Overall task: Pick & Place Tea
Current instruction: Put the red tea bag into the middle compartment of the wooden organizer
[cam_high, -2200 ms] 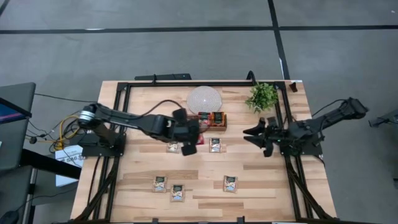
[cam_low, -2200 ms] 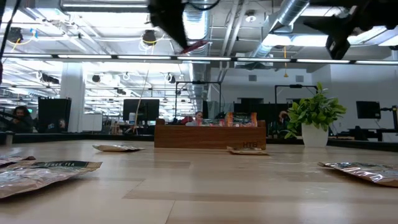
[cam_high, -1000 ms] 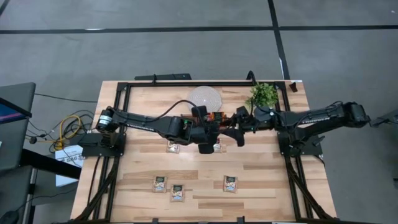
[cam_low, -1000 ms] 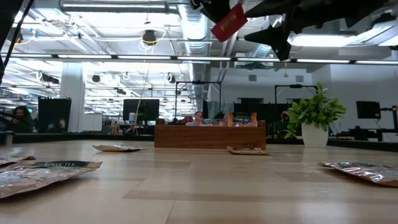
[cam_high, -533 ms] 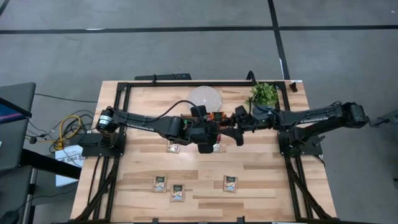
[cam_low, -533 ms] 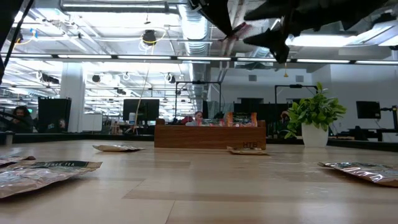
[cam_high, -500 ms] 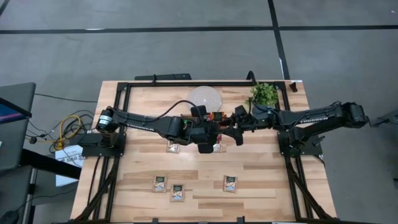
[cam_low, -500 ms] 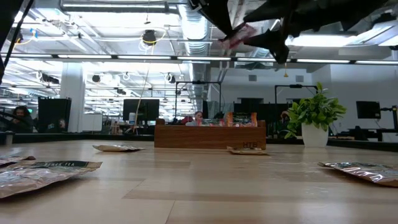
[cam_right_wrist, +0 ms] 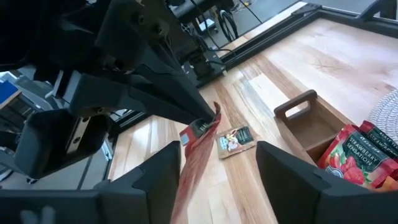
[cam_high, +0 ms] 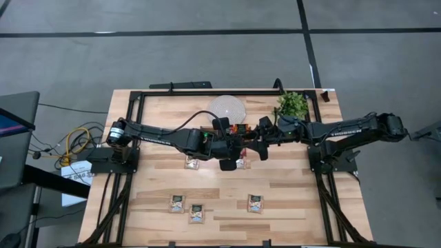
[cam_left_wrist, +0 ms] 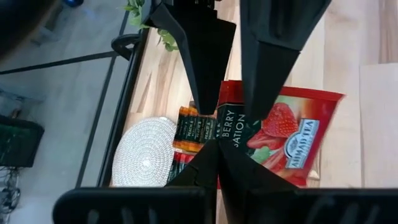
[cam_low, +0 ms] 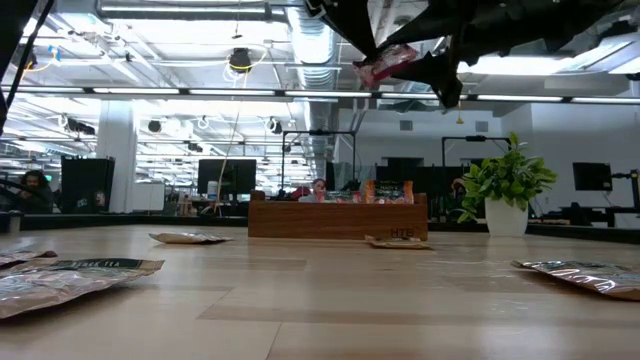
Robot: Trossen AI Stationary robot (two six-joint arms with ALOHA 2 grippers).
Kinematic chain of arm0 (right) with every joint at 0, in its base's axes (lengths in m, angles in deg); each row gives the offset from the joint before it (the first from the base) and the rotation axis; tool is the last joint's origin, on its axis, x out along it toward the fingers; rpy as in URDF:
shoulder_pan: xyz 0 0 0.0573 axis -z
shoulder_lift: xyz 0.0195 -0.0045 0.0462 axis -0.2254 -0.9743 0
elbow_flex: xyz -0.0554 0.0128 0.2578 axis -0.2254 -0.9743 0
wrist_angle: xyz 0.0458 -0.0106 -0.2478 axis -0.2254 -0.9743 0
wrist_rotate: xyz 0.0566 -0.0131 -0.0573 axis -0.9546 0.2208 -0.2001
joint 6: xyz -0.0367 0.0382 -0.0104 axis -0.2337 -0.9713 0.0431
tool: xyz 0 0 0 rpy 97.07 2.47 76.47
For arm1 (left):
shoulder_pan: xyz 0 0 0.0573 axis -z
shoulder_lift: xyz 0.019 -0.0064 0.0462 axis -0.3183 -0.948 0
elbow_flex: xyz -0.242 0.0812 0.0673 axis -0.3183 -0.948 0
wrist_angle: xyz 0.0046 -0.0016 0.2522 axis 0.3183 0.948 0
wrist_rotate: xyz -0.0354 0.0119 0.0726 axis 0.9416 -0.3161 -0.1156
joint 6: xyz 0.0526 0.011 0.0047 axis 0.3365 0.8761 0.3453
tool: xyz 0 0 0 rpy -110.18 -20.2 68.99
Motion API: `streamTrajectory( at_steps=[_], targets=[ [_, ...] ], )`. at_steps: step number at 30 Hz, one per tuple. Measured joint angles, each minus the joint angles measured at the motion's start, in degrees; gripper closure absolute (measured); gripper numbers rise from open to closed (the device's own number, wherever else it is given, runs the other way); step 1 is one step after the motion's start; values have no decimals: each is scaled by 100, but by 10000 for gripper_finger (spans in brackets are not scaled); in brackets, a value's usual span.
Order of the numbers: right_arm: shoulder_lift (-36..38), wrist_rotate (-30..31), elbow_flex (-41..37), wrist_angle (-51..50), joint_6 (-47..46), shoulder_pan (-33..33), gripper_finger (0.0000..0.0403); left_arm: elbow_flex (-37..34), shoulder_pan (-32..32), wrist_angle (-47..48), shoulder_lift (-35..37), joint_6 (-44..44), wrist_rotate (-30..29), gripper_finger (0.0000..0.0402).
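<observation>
- Left gripper [cam_left_wrist: 214, 146] is pinched tight on one red tea sachet [cam_left_wrist: 273, 140], which is held up in the air over the middle of the table [cam_high: 289, 200], just in front of the wooden tray [cam_right_wrist: 311, 127].
- On the held sachet a strawberry picture and a pale label can be seen in the left wrist view; part of its print is hidden behind the dark fingers.
- Right gripper [cam_right_wrist: 214, 158] is about half open, with one finger on each side of the held sachet; whether the fingers touch it cannot be told.
- In the low view the sachet [cam_low: 385, 62] is seen high up between the two dark grippers, tilted.
- In the high view the two grippers meet over the middle of the table, and the sachet is too small and too covered to be made out there.
- More red sachets [cam_right_wrist: 360, 149] are stood in the tray; they are cut off at the picture's edge in the right wrist view.
- Pale sachets [cam_high: 196, 213] are laid flat on the table: three near the front edge, and two closer to the arms, partly covered by them.
- Their green print is too small to be read.
- A white round mat [cam_high: 227, 108] is laid behind the tray, partly hidden by the left arm.
- A small green plant [cam_high: 291, 105] is stood near the back right corner.
</observation>
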Motion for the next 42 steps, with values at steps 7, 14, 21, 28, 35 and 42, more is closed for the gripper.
streamTrajectory(
  at_steps=[7, 14, 21, 28, 35, 42],
  targets=[
    [1, 2, 0, 0, -2, 0, 274, -1, 0, -117, 0, 0, 38, 401],
    [2, 0, 0, 0, 48, 0, 385, -1, -2, -123, 0, 0, 127, 401],
    [2, -2, 0, -2, 148, -2, 401, -1, -2, -125, 2, -38, 347, 401],
    [2, 19, 0, -2, 145, -1, 402, -1, -2, -123, 4, -164, 293, 398],
    [2, 198, 0, -11, 48, 8, 402, -1, 0, 18, 7, -168, 78, 365],
    [2, 412, 0, -12, -10, 63, 403, -1, 19, 1011, 22, -320, -617, 307]
  ],
)
